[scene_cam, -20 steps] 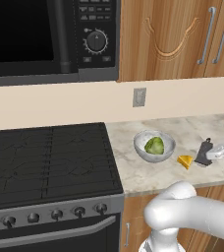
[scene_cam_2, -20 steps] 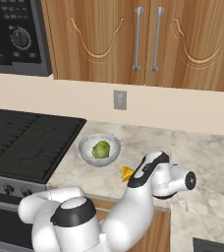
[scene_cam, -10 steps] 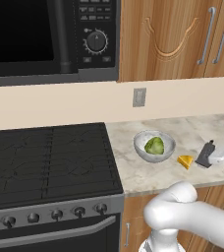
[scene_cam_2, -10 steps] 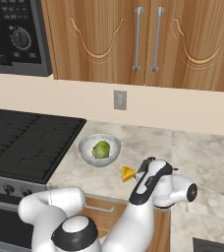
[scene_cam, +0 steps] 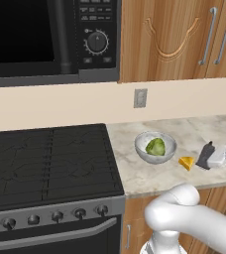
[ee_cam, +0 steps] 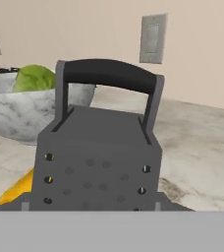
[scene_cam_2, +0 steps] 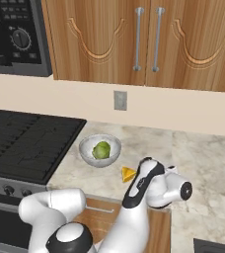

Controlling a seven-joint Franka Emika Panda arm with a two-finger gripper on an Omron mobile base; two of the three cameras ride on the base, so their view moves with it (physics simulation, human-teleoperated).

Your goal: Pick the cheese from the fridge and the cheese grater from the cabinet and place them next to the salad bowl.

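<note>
Stove (scene_cam: 50, 158): left half of the left base view, black, beside the counter (scene_cam: 135, 171).
Microwave (scene_cam: 45, 39): upper left, above the stove.
Bowl (scene_cam: 155, 147): centre right of the left base view, on the counter, green leaves inside.
Cheese (scene_cam: 187, 162): just right of the bowl, lower, on the counter.
Grater (scene_cam: 205, 155): just right of the cheese, upright on the counter; in the hand view (ee_cam: 101, 147) it is at centre, very close.
Fingers (scene_cam: 218, 158): at the grater near the right edge; I cannot tell if they grip it.
Cabinet (scene_cam_2: 149, 39): upper part of the right base view, doors closed.
</note>
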